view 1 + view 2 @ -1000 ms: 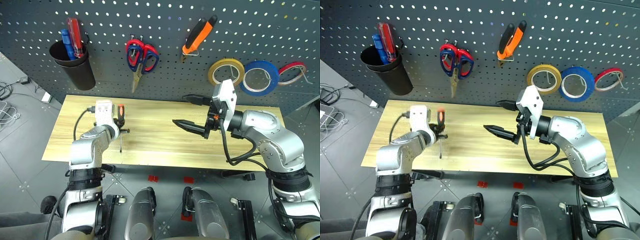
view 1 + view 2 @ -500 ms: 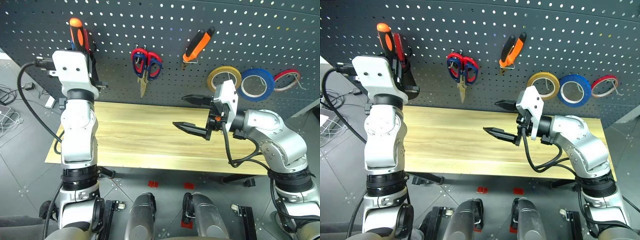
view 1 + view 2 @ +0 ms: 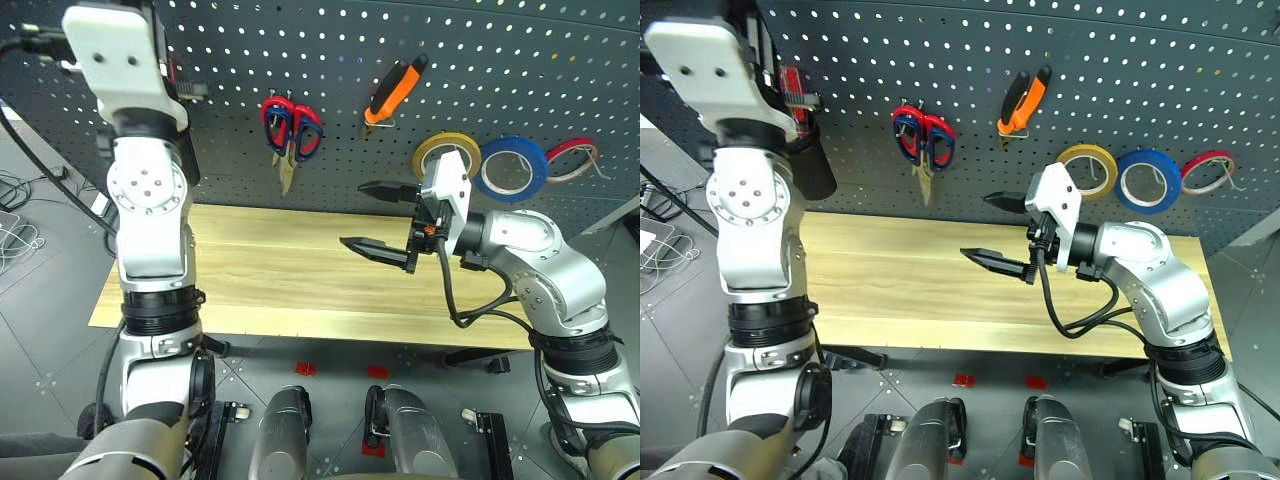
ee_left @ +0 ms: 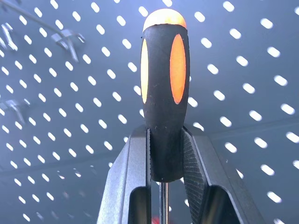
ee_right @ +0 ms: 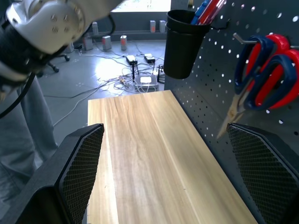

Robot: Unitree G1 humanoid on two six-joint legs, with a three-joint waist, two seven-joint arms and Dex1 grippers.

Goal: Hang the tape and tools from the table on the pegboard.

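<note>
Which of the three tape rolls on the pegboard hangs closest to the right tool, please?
The pale yellow tape, the leftmost of the three rolls. It hangs just above the right tool, while the blue roll and the red roll hang farther to the right.

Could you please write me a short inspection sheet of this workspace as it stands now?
Surface: wooden table, bare top.
Job's things: screwdriver with orange-black handle, held up in front of the pegboard; pliers and yellow tape hang on the pegboard.
Clutter: red-looped scissors, blue tape, red tape on hooks; black cup holding red and blue screwdrivers.
Grippers: left end effector shut on the screwdriver handle; right end effector open, holding nothing, above the table.
Cables: loose cables on the floor past the table's end.
Surroundings: grey tiled floor.
</note>
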